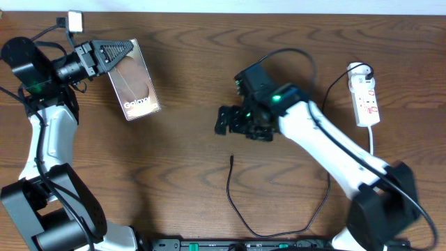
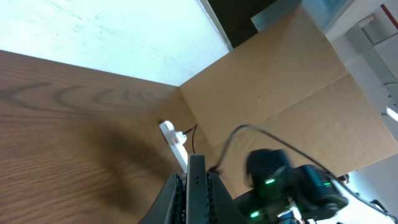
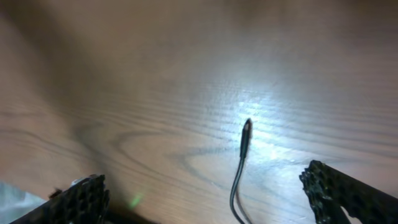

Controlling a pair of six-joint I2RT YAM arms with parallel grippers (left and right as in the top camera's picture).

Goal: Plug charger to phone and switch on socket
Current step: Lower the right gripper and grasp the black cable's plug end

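Right claw (image 3: 208, 190) hangs released near the charger (image 3: 244, 140) tip. Left claw (image 1: 129, 48) is clenched on the phone (image 1: 136, 87) edge.

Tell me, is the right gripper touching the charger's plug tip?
Apart. The right wrist view shows the right gripper open, with a clear gap between each finger and the charger's plug tip.

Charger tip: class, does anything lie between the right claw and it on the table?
Nothing visible does. In the right wrist view the charger tip lies on the bare wood of the table, framed by the open right claw. Overhead, only wood separates them.
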